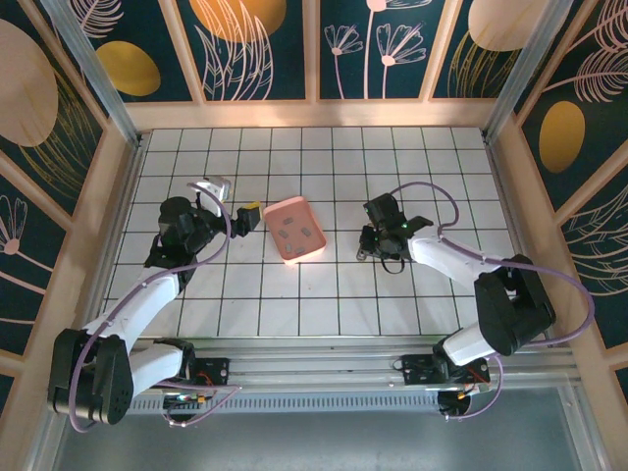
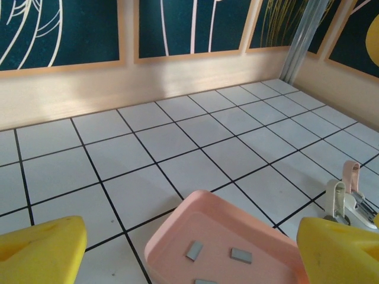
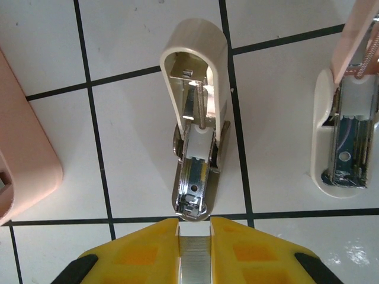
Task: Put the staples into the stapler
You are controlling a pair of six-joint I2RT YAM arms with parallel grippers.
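Where floral panels (image 1: 245, 49) rise, white gridded tiles (image 1: 314, 314) cover the table (image 1: 294, 157).

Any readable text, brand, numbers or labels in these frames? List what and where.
None legible.
Whitish-beige mini stapler, lid open: no brand or number visible on its plastic or metal.
Pink rounded-square tray and grey staple strips: unmarked.
Dark-blue wall panels: floral patterns, no lettering.

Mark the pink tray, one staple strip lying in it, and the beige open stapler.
pink tray (image 2: 161, 238): left wrist view, left rim.
staple strip (image 2: 241, 255): left wrist view, strip's middle.
stapler (image 3: 193, 177): right wrist view, metal magazine channel.
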